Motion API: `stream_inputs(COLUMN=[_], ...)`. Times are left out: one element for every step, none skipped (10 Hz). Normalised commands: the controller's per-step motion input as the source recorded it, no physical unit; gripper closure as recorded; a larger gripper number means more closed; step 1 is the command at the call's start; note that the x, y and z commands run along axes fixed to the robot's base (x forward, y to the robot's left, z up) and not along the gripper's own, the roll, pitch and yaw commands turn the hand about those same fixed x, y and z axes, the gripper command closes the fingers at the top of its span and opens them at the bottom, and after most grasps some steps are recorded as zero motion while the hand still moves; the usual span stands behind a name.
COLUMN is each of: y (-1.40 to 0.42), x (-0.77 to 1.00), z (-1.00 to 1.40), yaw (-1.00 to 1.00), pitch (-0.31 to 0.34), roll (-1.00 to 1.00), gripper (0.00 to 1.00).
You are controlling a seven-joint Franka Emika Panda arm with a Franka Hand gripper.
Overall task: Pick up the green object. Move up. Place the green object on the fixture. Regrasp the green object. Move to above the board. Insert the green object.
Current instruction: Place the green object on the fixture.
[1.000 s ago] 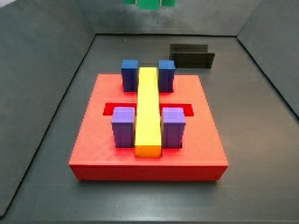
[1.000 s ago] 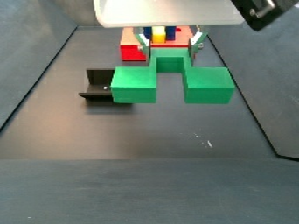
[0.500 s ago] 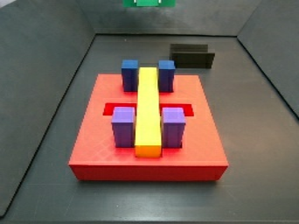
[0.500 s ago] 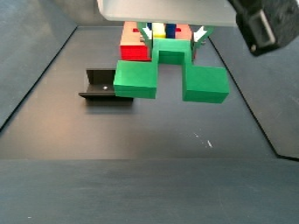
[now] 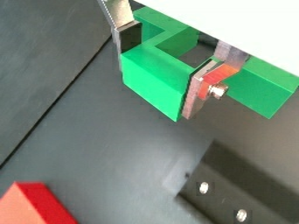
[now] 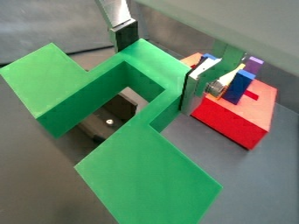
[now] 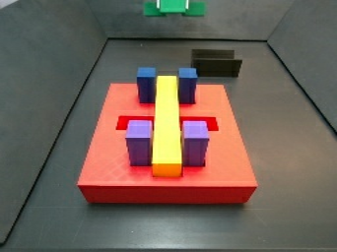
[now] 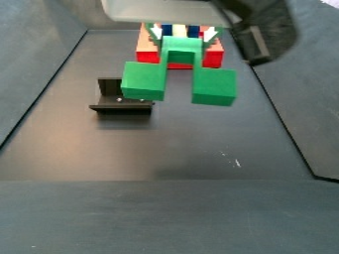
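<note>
The green object (image 8: 179, 80), a bright green U-shaped piece, hangs in the air with my gripper (image 8: 187, 44) shut on its middle bar. In both wrist views the silver fingers (image 5: 201, 87) (image 6: 197, 86) press on either side of that bar, so my gripper (image 5: 163, 66) (image 6: 162, 66) holds the green object (image 5: 158, 79) (image 6: 70, 74). The dark fixture (image 6: 108, 123) shows through the notch, below the piece. The fixture (image 8: 121, 101) stands on the floor, apart from the red board (image 8: 150, 57). A side view shows only the green object (image 7: 172, 8) at the frame's top edge.
The red board (image 7: 118, 167) carries a yellow bar (image 7: 168, 123), blue blocks (image 7: 146, 81) and purple blocks (image 7: 138, 144). The fixture (image 7: 218, 62) sits behind it by the back wall. Dark sloping walls (image 7: 53, 118) enclose the floor. The fixture's plate (image 5: 239, 197) has screws.
My gripper has carried the green object farther from one side camera, toward the fixture and board. More of the piece now shows at the top edge of the other side view.
</note>
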Motion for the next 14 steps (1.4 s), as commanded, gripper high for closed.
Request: stream_inputs(y=[-0.53,-0.44,-0.27,-0.16,-0.1,-0.07,-0.06,0.0,0.0,0.0,0.0,0.0,0.0,-0.02], x=[0.63,0.66,0.6,0.52,0.55,0.53,0.52,0.51,0.44,0.37,0.37,0.35,0.32,0.37], z=[-0.25,-0.22,0.0,0.02,-0.11,-0.26,-0.25,-0.19,0.0,0.05,0.0,0.0,0.0,0.18], yaw=[-0.07,-0.05,-0.03,-0.02,0.0,0.0,0.0,0.0,0.0,0.0,0.0,0.0,0.0,0.0], pitch=[0.46,0.46,0.474,0.431,0.291,0.114,0.011,0.0,-0.037,-0.089,-0.103,-0.149,-0.189,-0.037], roll=[0.0,-0.04,-0.35,-0.6,-0.54,-0.6,-0.72,-0.86,-1.0,-0.99,-0.94,-0.94,-0.81,-0.15], gripper=[1.0,1.0,1.0,1.0,1.0,1.0,1.0,1.0,1.0,1.0,1.0,1.0,1.0,1.0])
